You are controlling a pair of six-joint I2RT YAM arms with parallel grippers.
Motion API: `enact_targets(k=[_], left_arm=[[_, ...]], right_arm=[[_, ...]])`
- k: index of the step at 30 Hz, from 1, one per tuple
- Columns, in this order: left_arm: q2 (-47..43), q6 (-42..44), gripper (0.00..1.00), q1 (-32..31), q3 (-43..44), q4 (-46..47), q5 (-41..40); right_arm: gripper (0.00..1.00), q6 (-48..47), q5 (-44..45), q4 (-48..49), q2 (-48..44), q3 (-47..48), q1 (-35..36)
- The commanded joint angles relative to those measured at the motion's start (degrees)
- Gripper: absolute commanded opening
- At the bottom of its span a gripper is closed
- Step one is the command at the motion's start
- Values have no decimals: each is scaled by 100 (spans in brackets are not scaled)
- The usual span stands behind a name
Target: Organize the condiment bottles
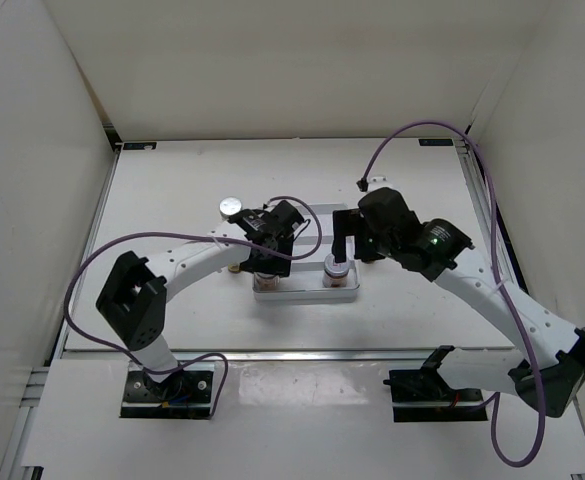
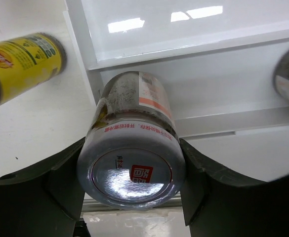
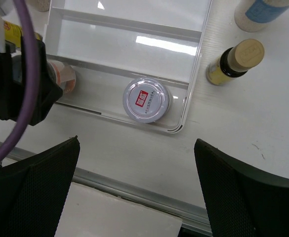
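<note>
My left gripper [image 2: 131,197] is shut on a short jar with a red-marked silver lid [image 2: 131,173], holding it by its sides over the left end of the near section of the white tray [image 2: 149,44]. In the top view that gripper [image 1: 263,250] is at the tray's left end. A second such jar [image 3: 145,100] stands in the tray's near right corner. My right gripper [image 3: 137,197] is open and empty above and in front of it. A yellow bottle [image 2: 23,64] stands left of the tray. Another slim yellow bottle [image 3: 235,61] and a white bottle [image 3: 258,12] stand right of it.
A white bottle with a silver cap [image 1: 232,207] stands beyond the tray's left end. The tray's middle and far sections [image 3: 129,29] hold nothing. The table's metal front rail [image 3: 134,190] runs below the tray. White walls enclose the table.
</note>
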Motion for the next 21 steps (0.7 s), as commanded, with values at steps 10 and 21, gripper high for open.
enact_targets(k=[10, 21], left_arm=[[58, 12, 50, 65, -293, 700, 500], [-469, 257, 100, 117, 330, 261, 290]], right_arm=[[100, 149, 390, -306, -325, -194, -88], [100, -280, 100, -412, 113, 245, -1344]])
